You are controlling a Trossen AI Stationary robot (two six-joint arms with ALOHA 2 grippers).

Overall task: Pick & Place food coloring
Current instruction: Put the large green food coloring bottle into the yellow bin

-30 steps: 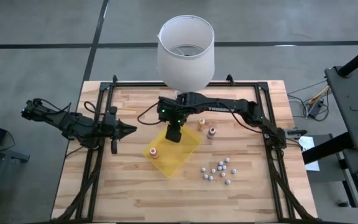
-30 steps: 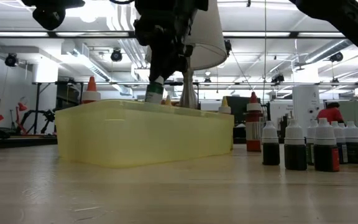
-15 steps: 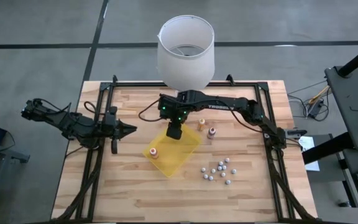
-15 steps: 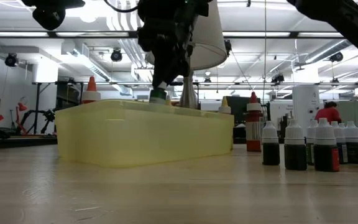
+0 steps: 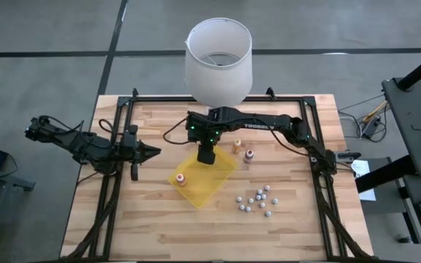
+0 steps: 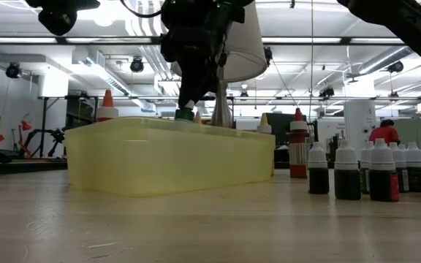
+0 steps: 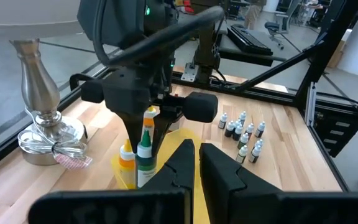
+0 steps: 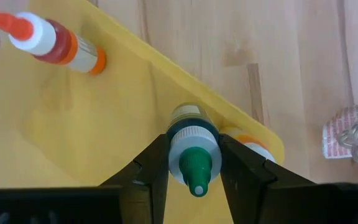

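Green-capped food coloring bottle (image 8: 192, 155) is clamped between the right gripper (image 8: 194, 163) fingers (image 8: 156, 163), cap toward the wrist cam, body hanging down inside the yellow tray (image 8: 73, 118) near its rim; in the low view the green cap (image 6: 185, 113) sits just above the tray wall (image 6: 170, 157), centre-left of frame. Left wrist view shows the same bottle (image 7: 144, 158) upright under the gripper, with an orange-capped bottle (image 7: 127, 158) just beside it. Another bottle with an orange tip (image 8: 55, 43) stands in the tray, upper left of the right wrist frame; from above it shows as a small orange dot (image 5: 182, 179) in the tray's lower-left part. Two more bottles (image 5: 243, 150) stand on the wood just right of the tray, centre of the high view. Cluster of small dark bottles with white caps (image 5: 256, 201) sits lower right of centre on the table (image 5: 152, 226), well apart from the tray; same group lines the right edge of the low view (image 6: 371, 172). Right gripper (image 5: 206, 155) hangs over the tray's upper corner, its arm reaching in from the right. Left gripper (image 5: 149, 152) waits at the left of the table, fingers (image 7: 229, 180) closed and holding nothing, apart from the tray. White lampshade (image 5: 218, 58) at top centre, its metal base (image 7: 42, 134) at left of the left wrist view. A person in red (image 6: 390, 131) is far back on the right of the low view
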